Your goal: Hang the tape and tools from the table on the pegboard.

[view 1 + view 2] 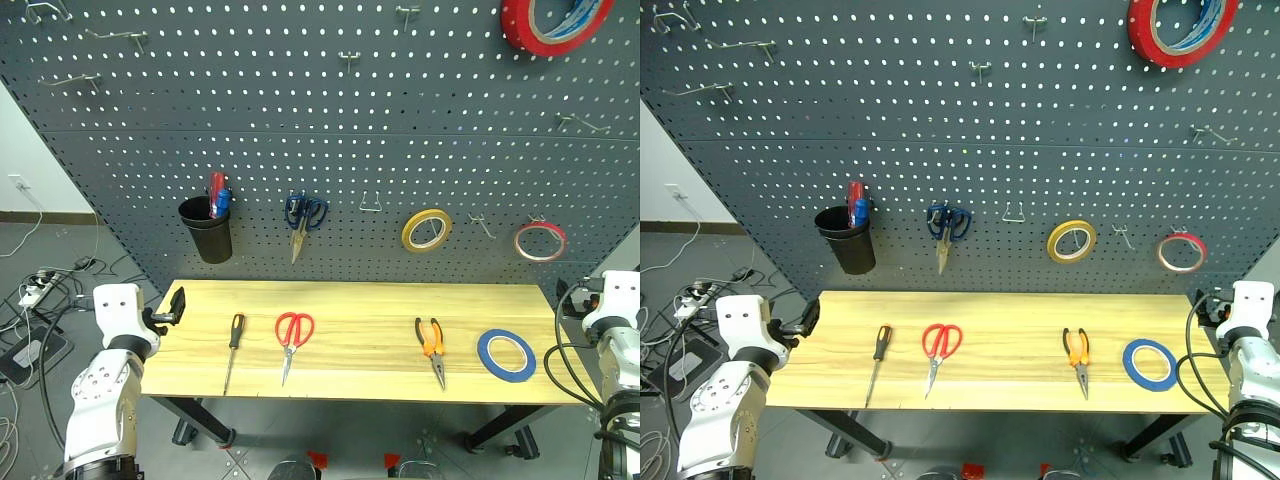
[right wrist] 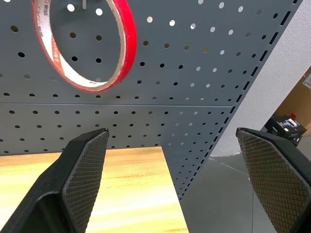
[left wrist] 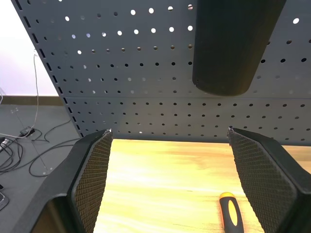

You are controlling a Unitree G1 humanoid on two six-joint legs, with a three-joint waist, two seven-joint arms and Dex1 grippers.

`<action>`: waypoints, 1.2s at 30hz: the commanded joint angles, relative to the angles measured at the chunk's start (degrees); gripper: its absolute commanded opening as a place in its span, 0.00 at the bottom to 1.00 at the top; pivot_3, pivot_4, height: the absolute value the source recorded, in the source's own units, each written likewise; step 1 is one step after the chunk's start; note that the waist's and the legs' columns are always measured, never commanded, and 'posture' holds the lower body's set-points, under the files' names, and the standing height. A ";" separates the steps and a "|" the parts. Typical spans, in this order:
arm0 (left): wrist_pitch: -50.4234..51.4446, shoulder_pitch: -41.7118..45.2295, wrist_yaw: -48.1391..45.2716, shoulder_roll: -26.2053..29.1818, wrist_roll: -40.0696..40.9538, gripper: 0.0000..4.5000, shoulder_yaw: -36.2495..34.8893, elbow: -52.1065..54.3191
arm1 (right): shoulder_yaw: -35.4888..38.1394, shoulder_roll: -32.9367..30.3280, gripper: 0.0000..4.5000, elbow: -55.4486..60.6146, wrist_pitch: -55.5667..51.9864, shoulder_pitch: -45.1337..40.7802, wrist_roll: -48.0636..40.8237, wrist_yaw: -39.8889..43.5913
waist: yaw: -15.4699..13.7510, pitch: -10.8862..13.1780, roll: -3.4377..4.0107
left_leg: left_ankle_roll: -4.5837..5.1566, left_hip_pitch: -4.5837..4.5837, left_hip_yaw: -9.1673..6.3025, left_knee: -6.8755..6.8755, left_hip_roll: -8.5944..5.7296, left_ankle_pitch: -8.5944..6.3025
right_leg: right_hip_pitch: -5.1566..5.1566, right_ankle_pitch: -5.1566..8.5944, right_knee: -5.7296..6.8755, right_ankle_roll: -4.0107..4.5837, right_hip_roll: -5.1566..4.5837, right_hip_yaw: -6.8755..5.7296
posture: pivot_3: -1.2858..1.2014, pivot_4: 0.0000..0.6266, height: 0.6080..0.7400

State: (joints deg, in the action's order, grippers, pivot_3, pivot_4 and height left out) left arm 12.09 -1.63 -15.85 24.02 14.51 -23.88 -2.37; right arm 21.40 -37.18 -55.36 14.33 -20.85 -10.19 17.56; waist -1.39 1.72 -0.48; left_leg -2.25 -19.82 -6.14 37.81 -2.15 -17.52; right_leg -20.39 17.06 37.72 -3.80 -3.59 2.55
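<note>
While the blue tape (image 1: 505, 355) lies on the table (image 1: 370, 375) (tools alongside), both grippers' jaws stand open, empty.

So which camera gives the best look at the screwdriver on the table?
Either head view: the left eye view shows the whole screwdriver, black handle and steel shaft, lying on the table left of the red scissors. The right eye view shows the same. The left wrist view catches just its handle end.
</note>
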 commanded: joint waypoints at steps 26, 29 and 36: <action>-2.89 -2.14 -2.59 2.94 -4.42 0.89 2.77 6.00 | -1.68 -0.33 1.00 11.04 -1.15 4.84 0.03 3.91 | -0.07 0.00 0.01 | 0.00 0.00 -0.01 0.00 0.00 0.00 | 0.01 0.00 0.00 0.00 0.00 0.00 | 0.56 0.00 1.00; -3.24 -1.53 -3.04 3.18 -4.80 0.89 3.79 6.68 | -2.17 -0.46 1.00 13.44 -2.86 6.39 0.01 4.63 | -0.07 0.00 0.01 | 0.00 0.00 -0.02 0.00 -0.01 0.00 | 0.01 0.00 0.00 0.00 -0.02 -0.01 | 0.55 0.00 1.00; 0.89 0.85 -12.37 5.55 -0.33 0.89 8.88 10.97 | -6.94 1.89 1.00 33.54 -18.57 13.91 -1.23 7.93 | 0.34 0.65 0.09 | 0.00 -0.02 0.00 0.00 0.03 0.00 | -0.01 0.00 0.00 0.00 0.00 0.00 | 0.52 0.08 1.00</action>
State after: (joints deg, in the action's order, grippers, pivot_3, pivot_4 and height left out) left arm 12.25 -2.28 -25.87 28.41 12.68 -16.04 5.04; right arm 15.68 -35.39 -28.09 0.39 -7.03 -10.39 24.99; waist -1.06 2.37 -0.39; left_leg -2.25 -19.82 -6.15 37.83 -2.08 -17.52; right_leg -20.38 17.06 37.72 -3.80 -3.58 2.53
